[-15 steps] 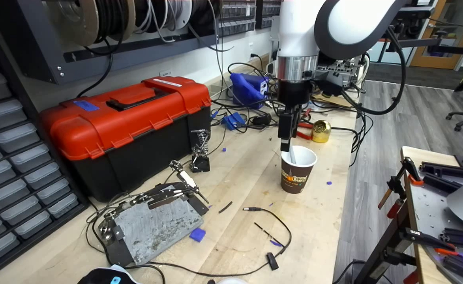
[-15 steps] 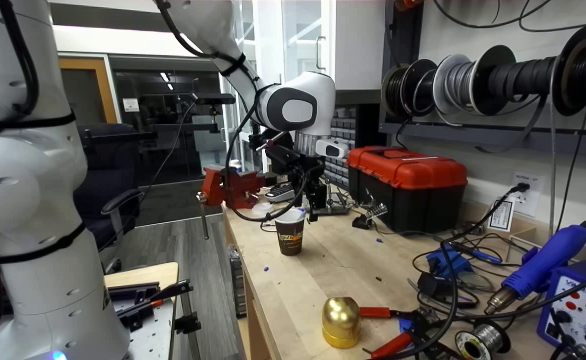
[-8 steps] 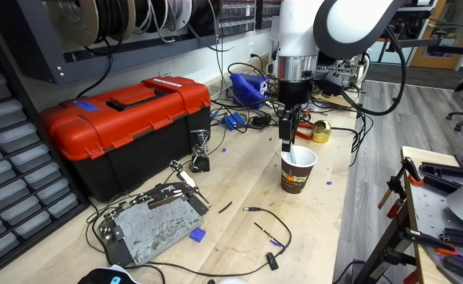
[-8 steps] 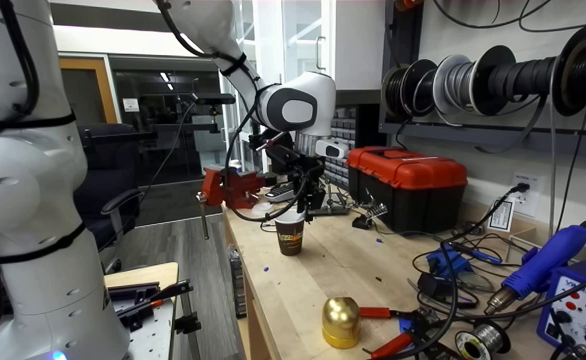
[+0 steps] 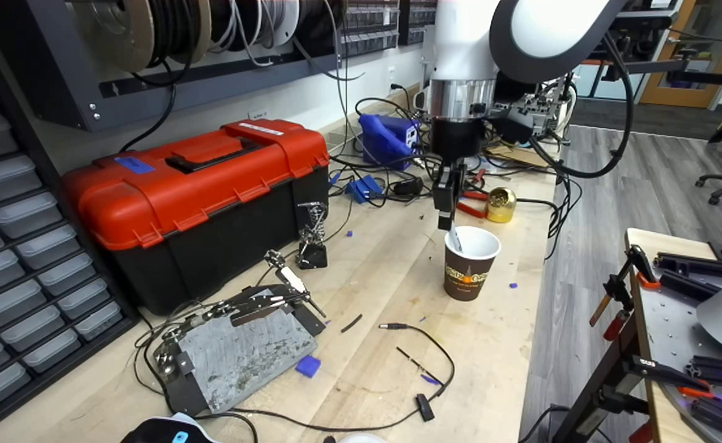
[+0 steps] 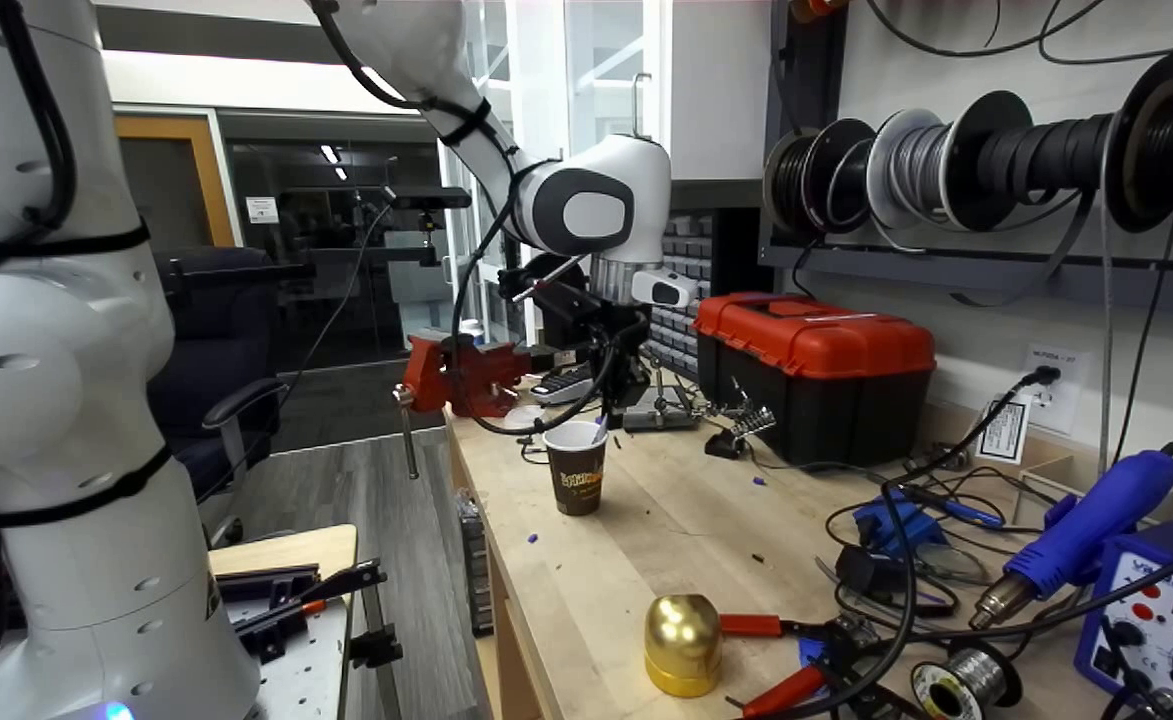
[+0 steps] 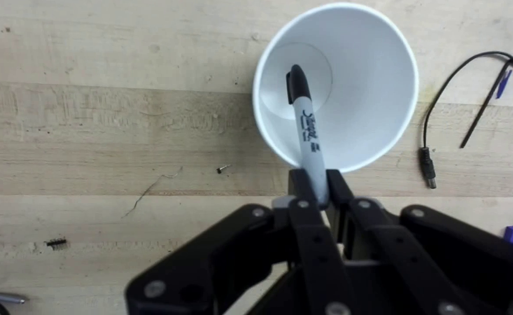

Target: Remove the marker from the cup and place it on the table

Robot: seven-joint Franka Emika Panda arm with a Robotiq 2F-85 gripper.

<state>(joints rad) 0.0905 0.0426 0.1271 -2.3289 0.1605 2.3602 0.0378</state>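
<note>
A slim grey marker (image 7: 311,131) with a black cap leans in the paper cup, cap end down, its upper end sticking out past the rim. My gripper (image 7: 316,177) is shut on that upper end, one finger on each side of it. The cup (image 5: 470,274), white inside with a dark brown printed body, stands upright on the pale wood table (image 5: 385,277). In both exterior views the gripper (image 5: 447,224) is just above the cup's rim. Part of the marker (image 6: 601,430) shows there against the white inside.
A red-and-black toolbox (image 5: 207,203) stands along the wall side. A gold tip cleaner (image 6: 683,645) and red-handled pliers (image 6: 786,690) lie further along the table. Near the cup are a black cable (image 5: 450,363) and a helping-hands stand (image 5: 311,237).
The jaws have come together on the marker's upper end. The gripper has moved slightly sideways, and the cup has shifted and turned a little, away from the toolbox side.
</note>
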